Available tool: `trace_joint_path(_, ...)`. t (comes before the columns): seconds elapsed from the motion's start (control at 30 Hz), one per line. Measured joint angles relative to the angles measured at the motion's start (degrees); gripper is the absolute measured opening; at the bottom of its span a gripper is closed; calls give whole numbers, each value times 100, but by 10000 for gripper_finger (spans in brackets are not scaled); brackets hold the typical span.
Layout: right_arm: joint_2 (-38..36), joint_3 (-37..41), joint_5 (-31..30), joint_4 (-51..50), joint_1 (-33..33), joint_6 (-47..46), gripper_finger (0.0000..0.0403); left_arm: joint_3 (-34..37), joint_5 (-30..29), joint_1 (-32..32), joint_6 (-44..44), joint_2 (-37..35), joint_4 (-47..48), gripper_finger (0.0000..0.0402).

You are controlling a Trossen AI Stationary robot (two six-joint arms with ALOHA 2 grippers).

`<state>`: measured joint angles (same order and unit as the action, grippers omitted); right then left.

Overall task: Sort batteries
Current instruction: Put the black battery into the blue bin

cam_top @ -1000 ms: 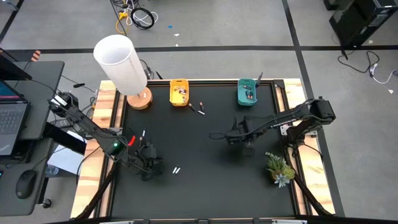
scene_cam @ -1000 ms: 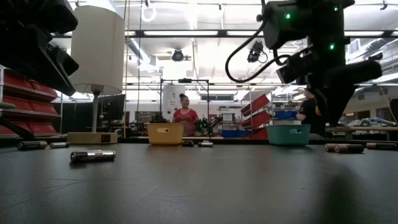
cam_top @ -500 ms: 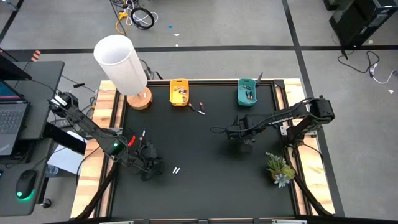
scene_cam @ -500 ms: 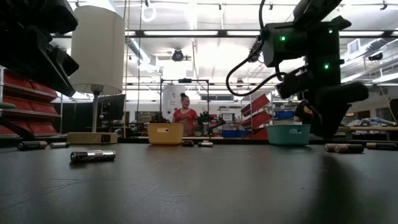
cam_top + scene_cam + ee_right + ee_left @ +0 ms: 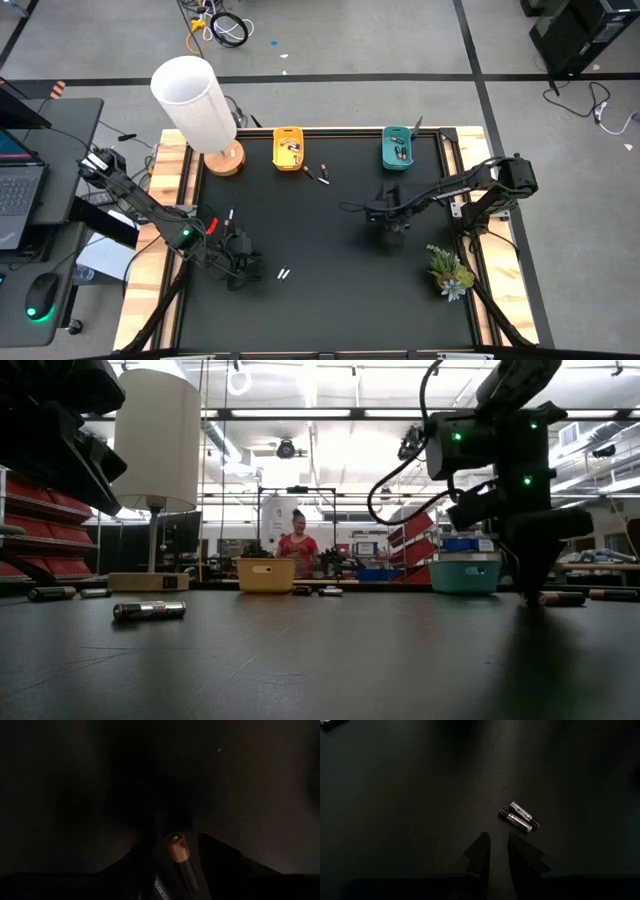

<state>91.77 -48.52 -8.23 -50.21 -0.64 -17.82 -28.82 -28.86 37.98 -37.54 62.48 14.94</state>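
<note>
Right of centre frame: right tool (image 5: 396,234), now lowered to counter (image 5: 320,300), open around copper-ended battery (image 5: 177,851); pick not yet secured.

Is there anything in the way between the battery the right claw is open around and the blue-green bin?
Nothing visible. The right gripper has a copper-ended battery between its fingers, and the black mat between it and the teal bin looks bare.
</note>
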Motion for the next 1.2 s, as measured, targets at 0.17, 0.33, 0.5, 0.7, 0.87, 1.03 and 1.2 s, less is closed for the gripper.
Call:
trace_joint_path(0.17,-8,175,26,175,0,-1,149,0,0,0,0,0,0,72)
trace_joint_path(0.33,-15,208,28,189,1,-20,149,0,28,0,0,0,-2,72)
trace_joint_path(0.5,-15,210,77,197,-61,-56,141,0,33,0,0,0,-2,72)
trace_joint_path(0.7,-15,215,273,251,-177,-63,109,0,112,0,0,0,0,72)
trace_joint_path(0.87,-15,220,462,328,-270,-49,79,0,309,0,2,0,0,72)
trace_joint_path(1.03,-15,219,527,348,-382,-46,50,0,372,0,0,0,0,72)
trace_joint_path(1.2,-15,219,411,401,-426,-17,45,0,372,0,2,0,0,72)
